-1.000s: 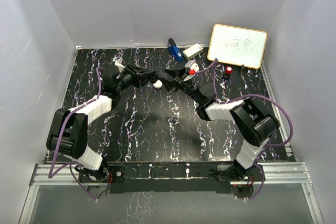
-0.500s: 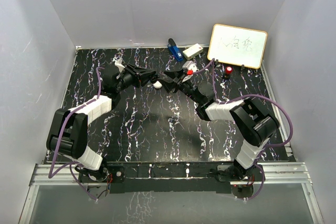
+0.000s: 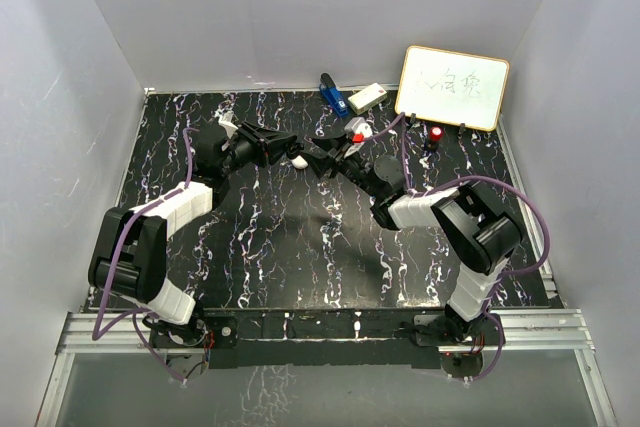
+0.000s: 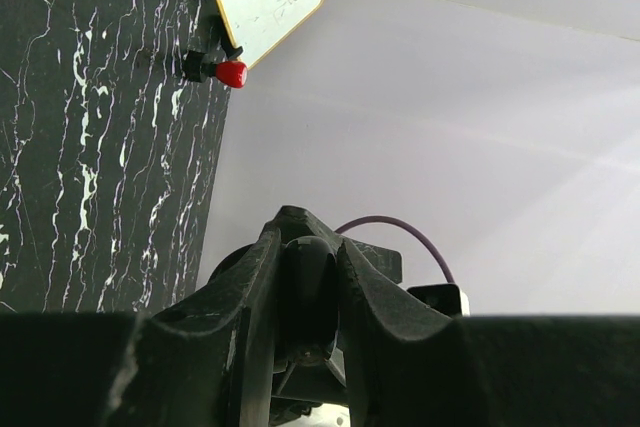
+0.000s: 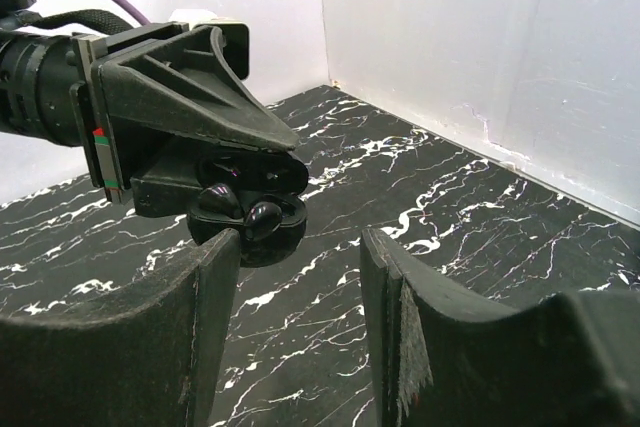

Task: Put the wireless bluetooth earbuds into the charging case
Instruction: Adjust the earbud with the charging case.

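Marble table (image 3: 270, 247): left fingers (image 5: 200, 97) grip charging case (image 3: 299, 159), right fingers (image 5: 200, 347) (apart, empty) edged closer

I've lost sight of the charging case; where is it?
Top view, centre: the charging case is held in the left gripper's tips, with the right gripper facing it.

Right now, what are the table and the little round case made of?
The table: black with white veins, like marble, though it may be a printed sheet; it looks fairly dull. The charging case: probably smooth plastic, since its rounded surface shows soft shiny highlights.
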